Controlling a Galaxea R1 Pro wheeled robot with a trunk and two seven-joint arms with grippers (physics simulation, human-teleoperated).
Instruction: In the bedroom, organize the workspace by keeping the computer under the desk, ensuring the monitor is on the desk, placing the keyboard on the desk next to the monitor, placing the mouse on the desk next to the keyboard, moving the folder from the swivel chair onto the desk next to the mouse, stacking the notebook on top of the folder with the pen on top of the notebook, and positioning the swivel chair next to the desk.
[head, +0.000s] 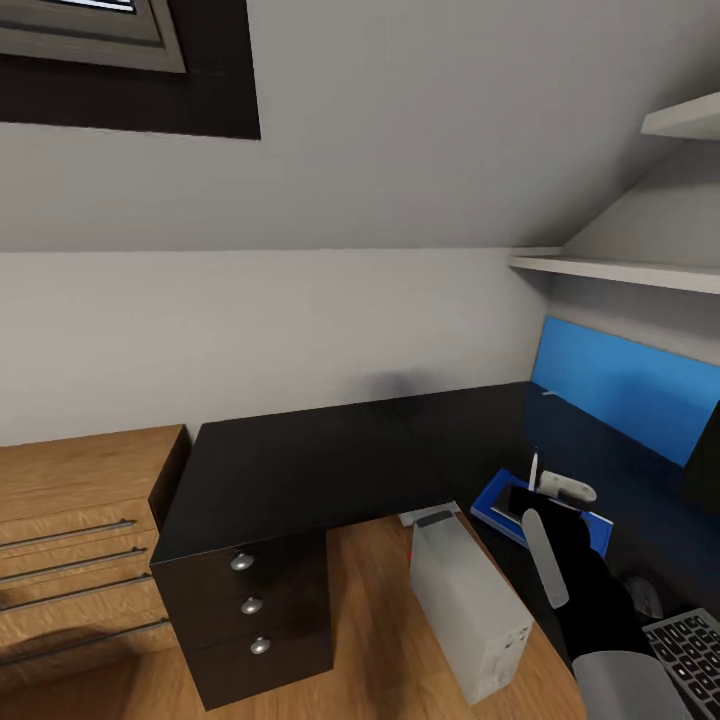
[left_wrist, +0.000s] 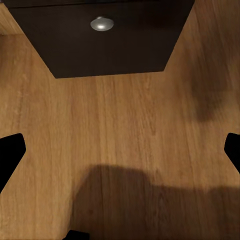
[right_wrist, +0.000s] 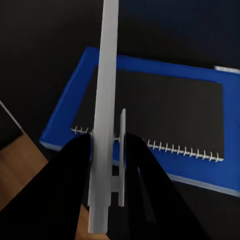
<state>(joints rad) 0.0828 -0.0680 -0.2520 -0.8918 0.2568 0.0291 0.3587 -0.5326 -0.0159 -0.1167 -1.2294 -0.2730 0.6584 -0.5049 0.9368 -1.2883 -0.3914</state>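
Note:
My right gripper (head: 540, 497) is shut on the slim white-silver pen (head: 534, 463), which it holds upright above the desk's (head: 300, 450) right wing. Seen from the right wrist, the pen (right_wrist: 107, 90) stands between the fingertips of that gripper (right_wrist: 106, 142), over a dark spiral-bound notebook (right_wrist: 165, 110) lying on the blue folder (right_wrist: 70, 115). The folder (head: 492, 497) lies near the desk's inner edge. The keyboard (head: 690, 640), the small mouse (head: 640, 597) and the monitor's edge (head: 705, 450) sit further right. The grey computer (head: 470, 610) stands on the floor. My left gripper (left_wrist: 120, 150) is open above the floor.
A light-wood chest of drawers (head: 70, 530) stands left of the desk's dark drawer unit (head: 250, 610), whose silver knob (left_wrist: 101, 23) is in the left wrist view. A blue wall panel (head: 630, 385) and white shelves (head: 620, 270) are at the right under the sloped wall.

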